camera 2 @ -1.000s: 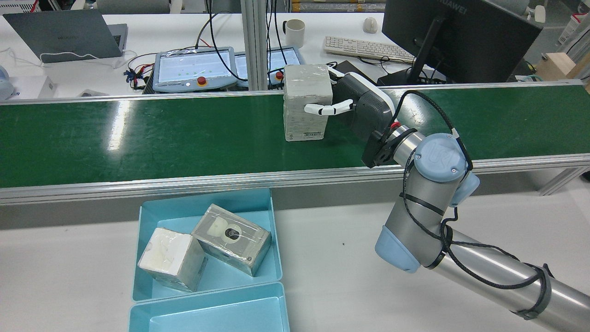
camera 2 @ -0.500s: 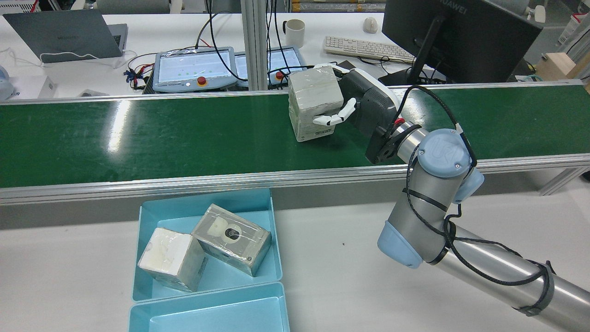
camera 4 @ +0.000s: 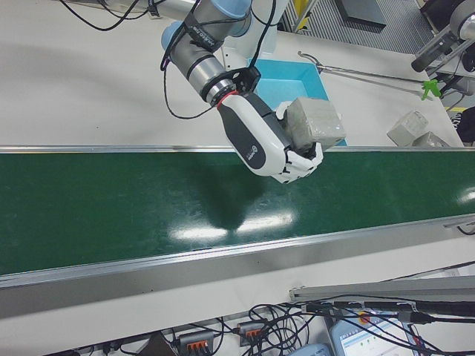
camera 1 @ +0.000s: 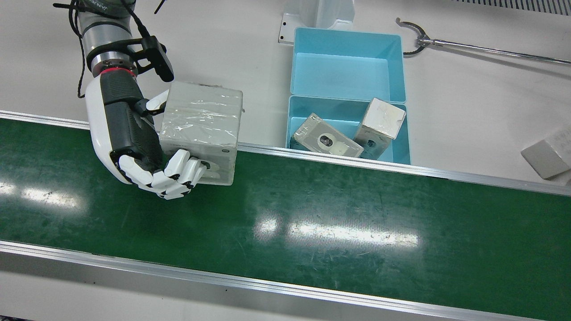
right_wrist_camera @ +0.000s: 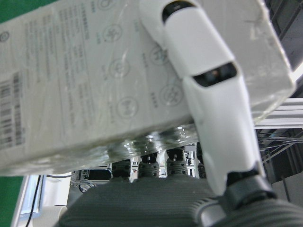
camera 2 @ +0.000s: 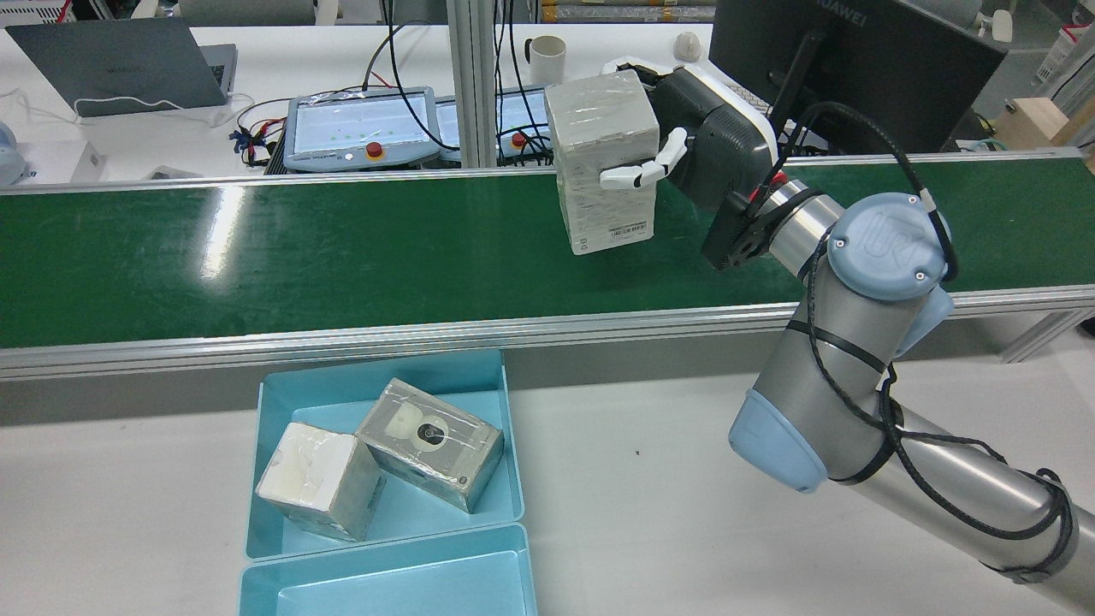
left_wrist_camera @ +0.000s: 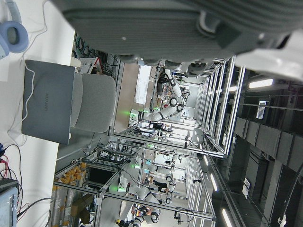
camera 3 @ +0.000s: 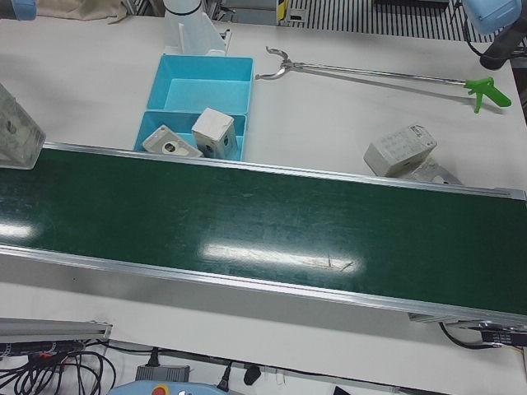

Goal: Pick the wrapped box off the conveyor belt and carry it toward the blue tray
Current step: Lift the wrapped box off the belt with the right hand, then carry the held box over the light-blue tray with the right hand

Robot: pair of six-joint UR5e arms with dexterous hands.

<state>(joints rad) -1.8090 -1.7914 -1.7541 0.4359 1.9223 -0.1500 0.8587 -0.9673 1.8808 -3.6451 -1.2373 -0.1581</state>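
While the right hand (camera 2: 684, 154) grips the wrapped box (camera 2: 603, 162) by opposite faces, clear above the conveyor belt (camera 2: 299, 248), the blue tray (camera 2: 265, 402) lies toward seven o'clock in the rear view. Stiff but film-slick, the box could slip; a broad-face hold suits it. The left hand is open and empty.

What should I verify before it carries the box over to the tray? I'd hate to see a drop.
1. Right hand closed on the wrapped box: ok.
2. Box lifted clear of the belt: ok.
3. Grip firmness on the slick wrap: cannot tell.
4. Blue tray room: ok, two boxes fill most of the near compartment; the far compartment is empty.
5. Path from belt to tray free: ok.
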